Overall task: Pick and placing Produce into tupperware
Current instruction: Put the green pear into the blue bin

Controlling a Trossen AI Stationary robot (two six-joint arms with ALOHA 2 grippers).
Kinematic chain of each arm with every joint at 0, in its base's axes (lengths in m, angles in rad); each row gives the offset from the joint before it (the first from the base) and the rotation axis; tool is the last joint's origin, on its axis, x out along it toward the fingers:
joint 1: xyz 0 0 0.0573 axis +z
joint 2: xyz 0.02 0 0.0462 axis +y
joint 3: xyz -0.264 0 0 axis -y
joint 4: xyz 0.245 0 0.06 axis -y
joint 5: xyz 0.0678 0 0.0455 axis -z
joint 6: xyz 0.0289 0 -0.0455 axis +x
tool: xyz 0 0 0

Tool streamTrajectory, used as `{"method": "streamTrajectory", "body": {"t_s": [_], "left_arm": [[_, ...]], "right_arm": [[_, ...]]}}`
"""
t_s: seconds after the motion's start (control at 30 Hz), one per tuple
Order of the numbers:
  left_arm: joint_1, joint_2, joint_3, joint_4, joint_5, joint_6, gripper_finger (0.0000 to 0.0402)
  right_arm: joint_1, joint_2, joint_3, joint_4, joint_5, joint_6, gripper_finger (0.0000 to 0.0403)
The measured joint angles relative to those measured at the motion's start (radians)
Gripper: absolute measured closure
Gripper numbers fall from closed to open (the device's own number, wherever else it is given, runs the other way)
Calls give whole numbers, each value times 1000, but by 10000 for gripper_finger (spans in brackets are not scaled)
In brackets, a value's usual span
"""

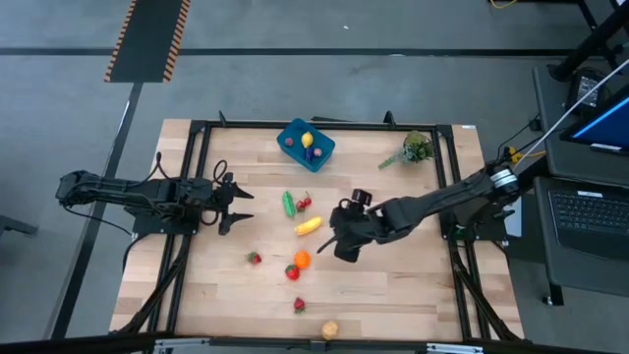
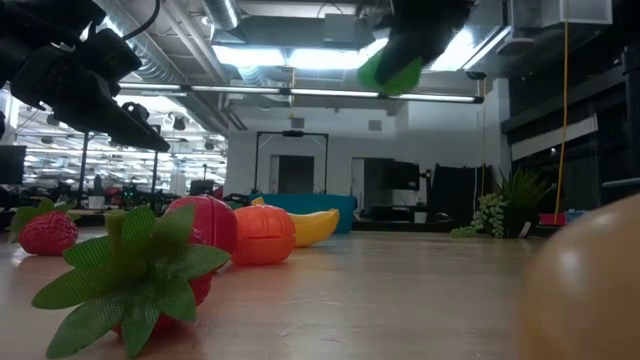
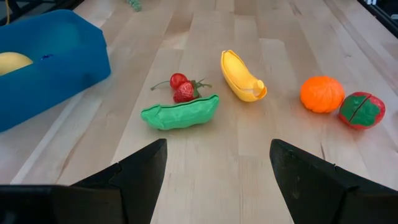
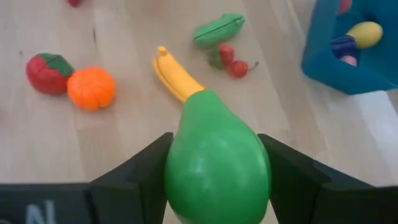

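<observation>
Right gripper [image 4: 217, 168] raised above the light wooden slatted table [image 1: 393, 295], right of centre, fingers clamped on either side of a smooth green pear-shaped toy fruit [image 4: 216, 163]; same green fruit [image 2: 392, 70] seen high above the tabletop in the low view. Left gripper [image 1: 236, 204] at the table's left side, fingers spread wide with nothing between them, pointed toward the scattered produce.

Blue rectangular plastic container with rounded corners [image 1: 320, 147] at the far middle of the table, holding a yellow oval piece [image 4: 365, 33], a dark purple piece [image 4: 342, 46] and a reddish piece [image 1: 290, 141].

On the table near centre: green pea-pod toy [image 3: 180, 114] touching a small cluster of red cherries with a stem [image 3: 183, 90]; yellow toy banana [image 3: 242, 78] just beside them; orange toy tangerine [image 3: 321, 94] next to a red toy tomato with green top [image 3: 362, 109]. Nearer the front edge: small red strawberry [image 1: 255, 258], second strawberry with green leaves [image 1: 299, 305], tan rounded piece [image 1: 330, 329].

Grey-green leafy plant sprig [image 1: 413, 149] at the far right of the table, well apart from the container.
</observation>
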Motion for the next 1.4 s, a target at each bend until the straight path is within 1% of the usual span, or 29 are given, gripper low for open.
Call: {"method": "streamTrajectory", "body": {"t_s": [0.33, 0.53, 0.7, 0.8, 0.97, 1.1, 1.23, 1.4], "left_arm": [[0, 0, 0, 0, 0, 0, 123], [0, 0, 0, 3, 0, 0, 123], [0, 0, 0, 7, 0, -5, 123], [0, 0, 0, 10, 0, -6, 123], [0, 0, 0, 10, 0, -8, 123], [0, 0, 0, 10, 0, -8, 123], [0, 0, 0, 10, 0, -8, 123], [1, 0, 0, 10, 0, -8, 123]], "right_arm": [[-1, -208, -399, 431, 44, -15, 189], [-7, -341, -623, 763, 44, -114, 189], [-39, -421, -791, 1008, 8, -192, 189], [-73, -447, -893, 1164, -39, -236, 189], [-139, -470, -1045, 1483, -155, -318, 189], [-197, -475, -1134, 1661, -266, -342, 189], [-241, -475, -1184, 1756, -354, -373, 189], [-297, -475, -1192, 1753, -426, -425, 189]]}}
